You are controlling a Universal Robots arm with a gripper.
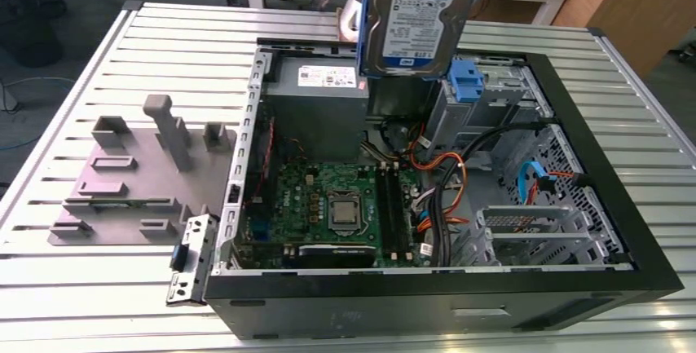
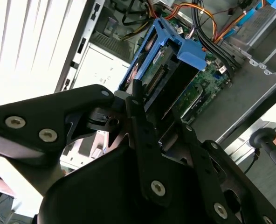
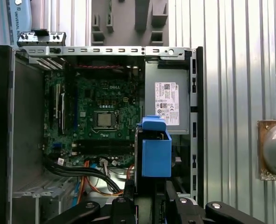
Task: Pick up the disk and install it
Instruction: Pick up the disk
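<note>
- Black metal gripper (image 2: pixel 154 107), mine: its two slim fingers (image 2: pixel 137 100) are pinched onto one end of the disk, with the linkage arms and screw heads closest to the lens in both wrist views.
- Disk (image 1: pixel 413 23), a flat silver hard drive framed by a blue plastic carrier. It hangs on edge from my grasp, clear of everything below. Its face carries a white-and-blue printed label, turned toward the exterior view. In the first wrist view the carrier's blue end tab (image 3: pixel 155 149) sits over the case interior, at the lower edge of the power supply box.
- Black tower computer case (image 1: pixel 359 316), lying on its side with the side panel off, so its contents are open to view:
  - green motherboard (image 1: pixel 326 206) with a square silver processor at its middle;
  - grey power supply box (image 1: pixel 315 84) bearing a white sticker with small print, below and to the left of the hanging disk in the exterior view;
  - bare blue plastic bracket (image 1: pixel 465 84), without a drive, just beside the power supply box;
  - orange and black cables (image 1: pixel 451 165) looping across the middle;
  - silver perforated drive cage (image 1: pixel 544 235) toward the exterior view's right.
- Ribbed silver metal table (image 1: pixel 65 288) carrying the case.
- Grey moulded fixture (image 1: pixel 130 182) with upright posts, on the table at the exterior view's left, beside the case.
</note>
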